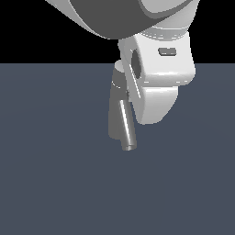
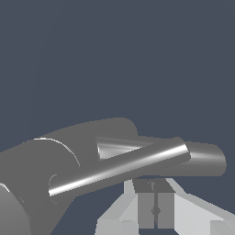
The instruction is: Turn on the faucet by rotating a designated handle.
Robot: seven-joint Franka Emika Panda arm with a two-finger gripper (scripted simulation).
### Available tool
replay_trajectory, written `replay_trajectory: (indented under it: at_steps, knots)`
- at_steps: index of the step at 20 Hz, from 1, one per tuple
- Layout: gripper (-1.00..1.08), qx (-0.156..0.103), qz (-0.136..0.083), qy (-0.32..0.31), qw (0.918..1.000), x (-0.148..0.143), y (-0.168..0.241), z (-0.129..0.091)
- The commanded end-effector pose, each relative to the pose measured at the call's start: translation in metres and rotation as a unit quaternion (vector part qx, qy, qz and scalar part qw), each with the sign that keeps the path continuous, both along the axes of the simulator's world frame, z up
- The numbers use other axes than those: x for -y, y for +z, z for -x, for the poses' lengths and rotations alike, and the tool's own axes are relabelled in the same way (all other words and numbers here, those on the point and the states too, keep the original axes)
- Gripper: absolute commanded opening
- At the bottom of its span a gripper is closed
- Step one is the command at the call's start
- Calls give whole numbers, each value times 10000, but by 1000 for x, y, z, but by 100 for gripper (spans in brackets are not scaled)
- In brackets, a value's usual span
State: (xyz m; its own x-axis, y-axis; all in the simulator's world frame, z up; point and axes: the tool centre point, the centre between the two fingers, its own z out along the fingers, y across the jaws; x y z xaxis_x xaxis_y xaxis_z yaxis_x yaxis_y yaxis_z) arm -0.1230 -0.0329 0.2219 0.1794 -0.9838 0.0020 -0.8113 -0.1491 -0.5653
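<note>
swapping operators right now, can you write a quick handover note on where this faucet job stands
Gripper: fingers look closed together in the wrist view, holding nothing.
Faucet: upright on the grey floor, slanted spout pointing down toward the camera in the exterior view; the gripper body sits right beside the cap, on the exterior view's right.
Handle: thin rod crossing just beyond the fingertips; contact cannot be confirmed.
Done: the gripper is at the handle.
Left: push the handle around to turn the faucet on. How far it has turned cannot be told.
</note>
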Motion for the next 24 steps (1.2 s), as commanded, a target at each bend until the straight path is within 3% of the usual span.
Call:
replay_trajectory:
  at_steps: [1,2,3,24]
  knots:
    - [-100,-35,7,-197,9998,23,-4,2]
    - [-100,-35,7,-197,9998,23,-4,2]
    - [-100,1,-1,-2,10000,5,0,-1]
    - [-100,-35,8,-189,9998,71,23,-45]
